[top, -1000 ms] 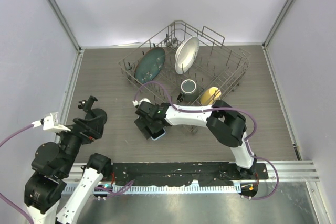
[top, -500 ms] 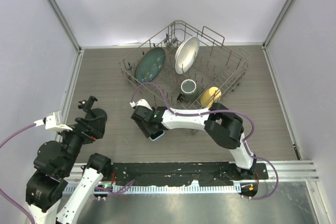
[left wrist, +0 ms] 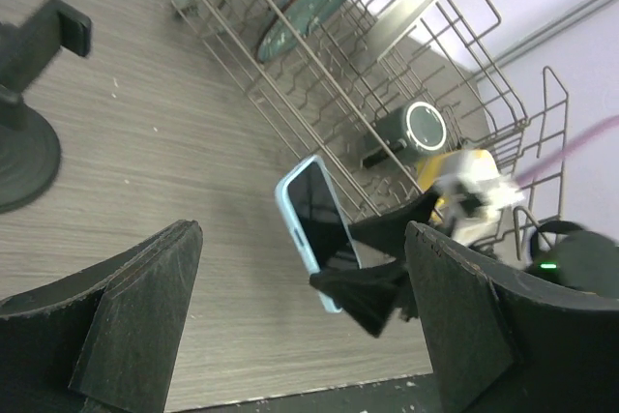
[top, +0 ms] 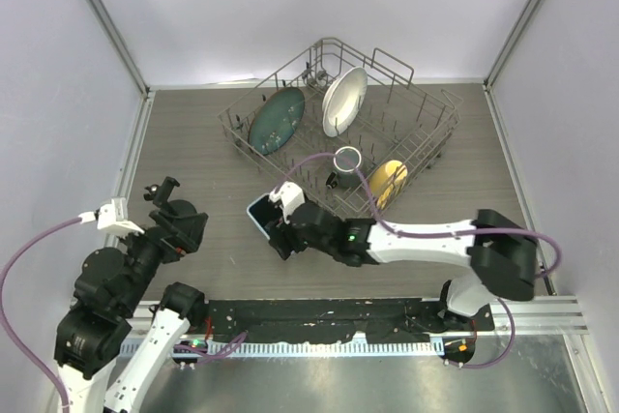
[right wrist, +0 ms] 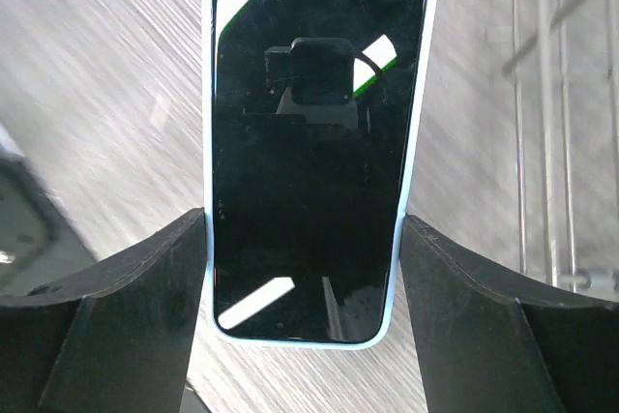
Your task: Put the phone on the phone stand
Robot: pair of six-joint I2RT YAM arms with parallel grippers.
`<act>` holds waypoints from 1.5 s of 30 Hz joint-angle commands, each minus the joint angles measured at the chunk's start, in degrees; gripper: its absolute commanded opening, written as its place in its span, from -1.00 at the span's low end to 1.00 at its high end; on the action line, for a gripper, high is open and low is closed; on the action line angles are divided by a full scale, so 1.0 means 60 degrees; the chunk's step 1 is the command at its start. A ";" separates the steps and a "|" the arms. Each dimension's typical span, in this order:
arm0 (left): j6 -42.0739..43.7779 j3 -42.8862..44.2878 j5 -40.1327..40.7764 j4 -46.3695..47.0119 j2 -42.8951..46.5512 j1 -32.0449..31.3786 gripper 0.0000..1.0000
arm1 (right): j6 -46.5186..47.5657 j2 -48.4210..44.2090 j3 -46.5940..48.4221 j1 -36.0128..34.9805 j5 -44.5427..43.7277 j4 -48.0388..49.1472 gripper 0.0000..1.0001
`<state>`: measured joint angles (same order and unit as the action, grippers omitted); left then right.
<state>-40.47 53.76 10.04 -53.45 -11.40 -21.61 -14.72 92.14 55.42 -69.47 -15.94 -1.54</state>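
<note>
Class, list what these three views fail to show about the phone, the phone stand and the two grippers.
- phone stand: left wrist view, disc base cut off by the left edge.
- phone: back hidden in every view by its own body.
- right gripper: right wrist view, fingers cut off by the bottom edge; table behind is motion-blurred.
- left gripper: left wrist view, fingers cut off by the bottom edge.

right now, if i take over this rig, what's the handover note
Right gripper: shut on the phone, which is tilted up off the table with its screen facing the wrist camera.
Left gripper: open and empty, near the phone stand.
Phone stand: on the left side of the table, nothing on it.
Done: phone picked up.
Left: carry it left and set it on the stand.
</note>
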 commanded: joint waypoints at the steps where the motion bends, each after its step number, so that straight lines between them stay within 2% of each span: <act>1: -0.0942 -0.0594 -0.1229 0.0804 -0.0107 0.0041 0.82 | 0.0490 -0.1687 -0.0768 -0.0111 0.0926 0.4415 -0.99; 5: -0.1735 -0.1312 -0.3278 0.2080 -0.0457 0.0041 0.92 | 0.0944 -0.2755 -0.1398 -0.0111 0.1587 0.4447 -0.99; 11: -0.2205 -0.1137 -0.4309 0.2331 -0.1805 0.0056 0.93 | 0.1545 -0.3944 -0.2058 -0.0125 0.1735 0.4023 -0.99; 18: -0.2688 -0.1825 -0.5335 0.3882 -0.2143 0.0041 0.69 | 0.1428 -0.4268 -0.1722 -0.0359 0.0843 0.3729 -0.99; 19: -0.2674 -0.1840 -0.5365 0.3928 -0.2172 0.0041 0.59 | 0.1428 -0.4224 -0.1577 -0.0490 0.0740 0.3699 -0.99; 27: -0.1943 -0.1592 -0.5658 0.3739 -0.2890 0.0041 0.38 | 0.1604 -0.3609 -0.0887 -0.1092 -0.0228 0.3582 -0.99; 31: -0.1708 -0.1547 -0.5541 0.3606 -0.2993 0.0041 0.19 | 0.1633 -0.3404 -0.0638 -0.1326 -0.0651 0.3524 -0.99; 37: -0.1561 -0.1518 -0.5351 0.3665 -0.2803 0.0041 -0.03 | 0.1852 -0.3344 -0.0579 -0.1531 -0.0595 0.3275 -0.99; 45: -0.0990 -0.1269 -0.5190 0.2962 -0.2905 0.0041 -0.18 | 0.1897 -0.3140 -0.0272 -0.1561 -0.0741 0.2806 -0.99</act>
<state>-49.15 43.38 -21.47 -34.79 -28.69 -21.61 -4.19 73.14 48.80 -78.39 -18.33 11.14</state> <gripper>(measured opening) 0.416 0.772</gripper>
